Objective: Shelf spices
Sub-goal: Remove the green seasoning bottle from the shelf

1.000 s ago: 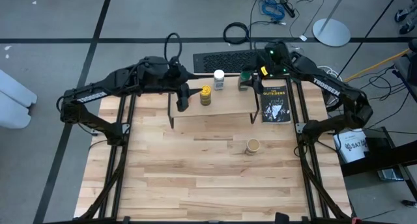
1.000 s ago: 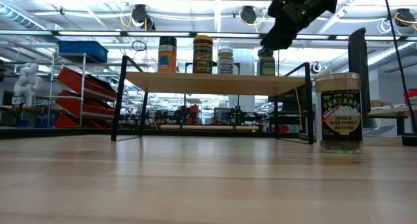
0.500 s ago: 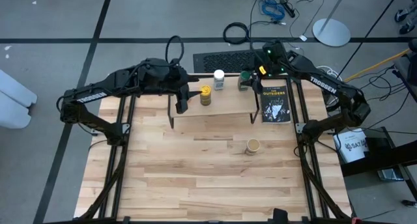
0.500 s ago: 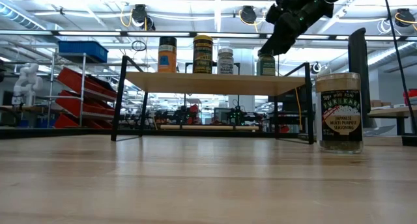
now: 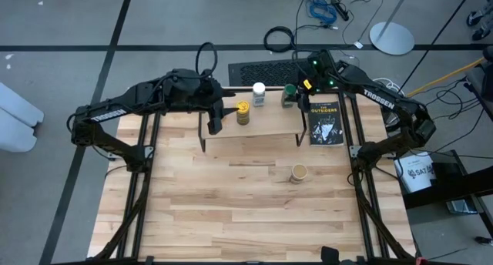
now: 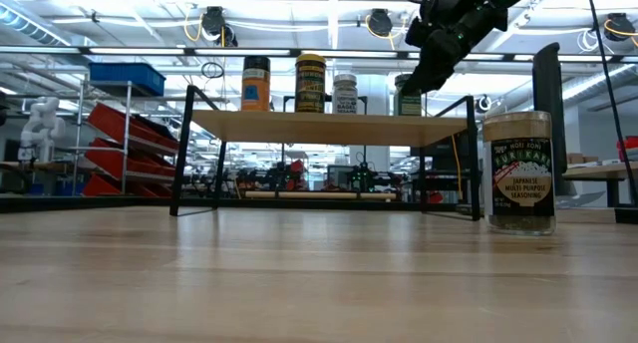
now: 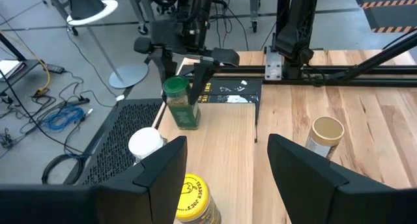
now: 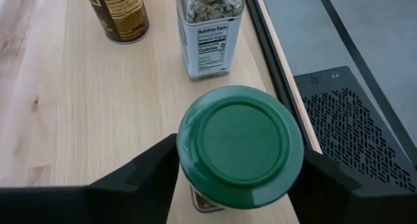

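The shelf (image 5: 266,128) stands at the table's far middle. On it stand the dark-lid jar (image 6: 256,84), the yellow-lid jar (image 5: 243,112), the white-lid jar (image 5: 259,91) and the green-lid jar (image 8: 240,142). The tan-lid jar (image 5: 299,172) stands on the tabletop nearer the front. My right gripper (image 8: 241,178) is open above the shelf's right end. Its fingers (image 7: 203,71) point down on either side of the green-lid jar, and I cannot tell whether they touch it. My left gripper (image 7: 225,178) is open and empty above the shelf's left end (image 5: 216,117).
A black book (image 5: 326,123) lies on the table just right of the shelf. The shelf's black legs (image 6: 183,154) stand at its ends. The butcher-block tabletop (image 5: 231,211) lies bare in front of the tan-lid jar.
My right gripper has moved a little toward the table's left edge and down, over the green-lid jar. The jar has stayed on the shelf.
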Motion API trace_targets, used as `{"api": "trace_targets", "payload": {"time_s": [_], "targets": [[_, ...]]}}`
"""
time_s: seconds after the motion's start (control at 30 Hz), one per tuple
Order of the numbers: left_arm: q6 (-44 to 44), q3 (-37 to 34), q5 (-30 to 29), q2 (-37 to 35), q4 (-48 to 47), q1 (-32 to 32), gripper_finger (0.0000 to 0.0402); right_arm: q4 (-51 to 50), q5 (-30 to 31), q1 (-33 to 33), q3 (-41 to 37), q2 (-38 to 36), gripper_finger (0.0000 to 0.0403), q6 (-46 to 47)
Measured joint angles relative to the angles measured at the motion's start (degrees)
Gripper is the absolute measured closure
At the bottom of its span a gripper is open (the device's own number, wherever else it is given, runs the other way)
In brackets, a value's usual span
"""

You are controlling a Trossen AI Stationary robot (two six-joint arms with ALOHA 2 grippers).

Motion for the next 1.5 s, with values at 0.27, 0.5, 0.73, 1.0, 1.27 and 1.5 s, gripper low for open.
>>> {"api": "trace_targets", "payload": {"time_s": [0.27,0.5,0.73,1.0,1.27,1.5], "targets": [[0.02,0.00,-0.02,0.00,0.00,0.00,0.0178,0.03,-0.07,0.02,0.02,0.00,0.0218,0.64],[-0.02,0.00,-0.02,0.00,-0.16,0.00,0.0178,-0.19,0.16,0.87,0.02,-0.59,0.0214,3.44],[-2.99,-0.02,-0.02,0.00,-4.21,0.00,0.0178,-0.22,-0.15,4.46,0.02,-4.70,0.0215,9.00],[-6.00,-0.02,0.47,0.00,-6.12,-0.99,0.0178,0.00,-0.13,14.18,0.02,-10.21,0.0215,17.24],[-10.66,-0.02,9.18,-0.02,-14.43,-5.38,0.0178,2.83,6.09,29.74,0.04,-10.94,0.0215,23.76],[-16.38,-0.02,9.13,-0.02,-19.74,-11.33,0.0178,9.17,15.15,43.26,0.04,-7.03,0.0213,26.81]]}}
